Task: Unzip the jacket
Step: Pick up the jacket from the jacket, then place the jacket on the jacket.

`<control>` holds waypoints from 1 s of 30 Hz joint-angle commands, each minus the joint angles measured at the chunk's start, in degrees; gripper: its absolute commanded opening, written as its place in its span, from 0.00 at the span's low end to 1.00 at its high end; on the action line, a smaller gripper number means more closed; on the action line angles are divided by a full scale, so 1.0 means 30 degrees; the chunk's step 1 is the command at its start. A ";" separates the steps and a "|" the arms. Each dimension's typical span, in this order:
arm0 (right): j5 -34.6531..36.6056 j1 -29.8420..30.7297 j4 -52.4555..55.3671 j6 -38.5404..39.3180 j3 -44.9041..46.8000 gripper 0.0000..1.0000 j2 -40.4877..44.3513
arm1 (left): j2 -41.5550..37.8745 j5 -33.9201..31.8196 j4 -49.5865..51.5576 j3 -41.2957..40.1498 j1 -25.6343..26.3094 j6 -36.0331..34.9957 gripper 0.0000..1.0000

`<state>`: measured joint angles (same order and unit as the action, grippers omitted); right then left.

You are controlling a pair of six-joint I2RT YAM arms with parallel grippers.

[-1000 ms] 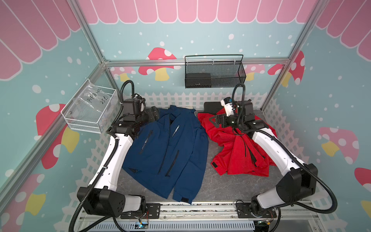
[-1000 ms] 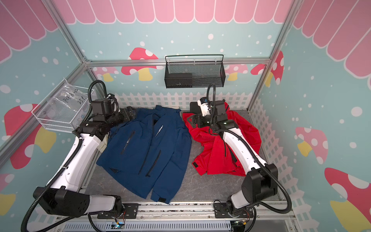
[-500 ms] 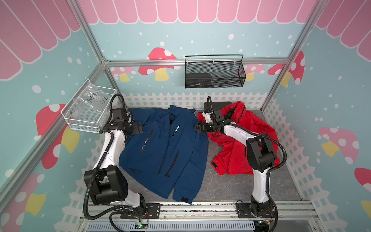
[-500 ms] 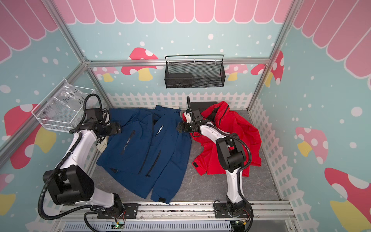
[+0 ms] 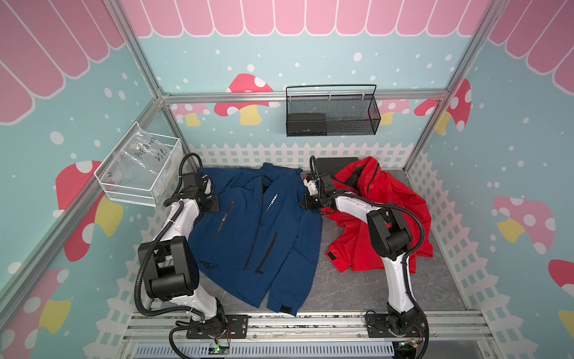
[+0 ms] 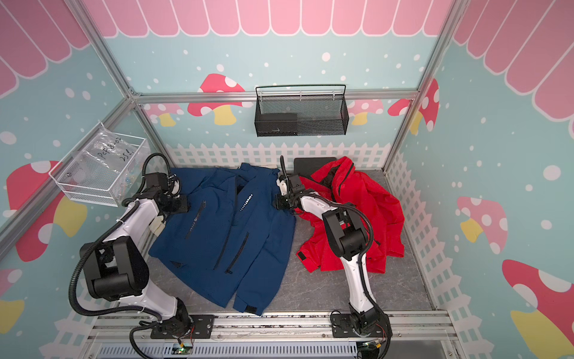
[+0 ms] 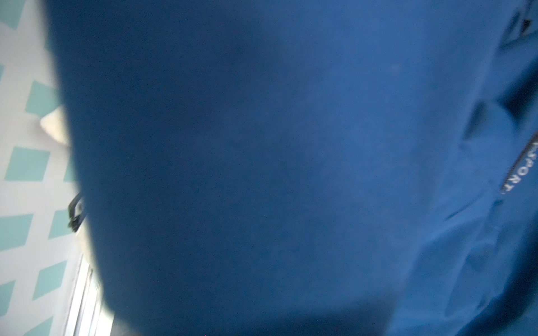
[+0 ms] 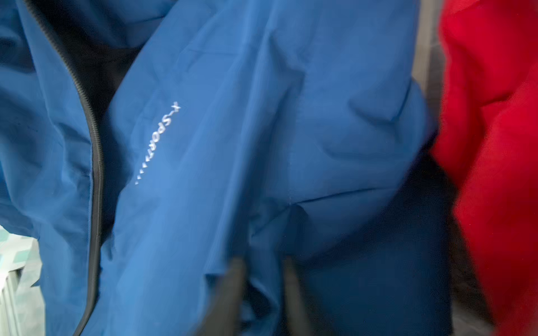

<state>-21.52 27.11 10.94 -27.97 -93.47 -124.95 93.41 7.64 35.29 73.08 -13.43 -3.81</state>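
Since earlier my right gripper [image 5: 306, 203] came down, now pinching 1 blue jacket [image 5: 248, 242]; my left gripper [image 5: 213, 203] came down too, but I cannot tell its grip. 1 red jacket [image 5: 403, 199] lies beside.

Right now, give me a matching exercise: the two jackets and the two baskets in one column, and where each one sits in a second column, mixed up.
Column one:
1. blue jacket
2. red jacket
3. black mesh basket
4. white wire basket

Column two:
A. hung on the back wall
B. crumpled on the right half of the table
C. mounted on the left wall
D. spread flat on the left half of the table

Pairs: 1-D, 2-B, 3-A, 4-C.
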 commanded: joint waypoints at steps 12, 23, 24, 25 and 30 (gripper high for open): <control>0.1185 -0.3706 0.4321 0.2478 -0.6488 0.00 0.7099 | -0.3767 0.2085 0.5426 0.8537 0.6952 0.6440 0.00; 0.1612 -0.7468 0.5633 0.4433 -0.4998 0.00 0.9125 | 0.0899 0.1786 0.5191 1.1650 1.4489 0.9480 0.00; 0.2067 -0.7539 0.5612 0.4678 -0.4474 0.00 0.9207 | 0.1138 0.1976 0.4699 1.1182 1.4838 0.9946 0.00; 0.2405 -0.7623 0.5567 0.4919 -0.4031 0.10 0.9242 | 0.1361 0.2379 0.4134 1.0707 1.5006 1.0271 0.00; 0.2415 -0.7956 0.5574 0.5912 -0.3226 0.93 0.9453 | 0.1759 0.0973 0.2964 0.9117 1.5170 0.9847 0.73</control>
<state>-14.72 3.70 27.59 -13.50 -103.13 -97.78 99.46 13.91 47.27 100.99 32.82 24.45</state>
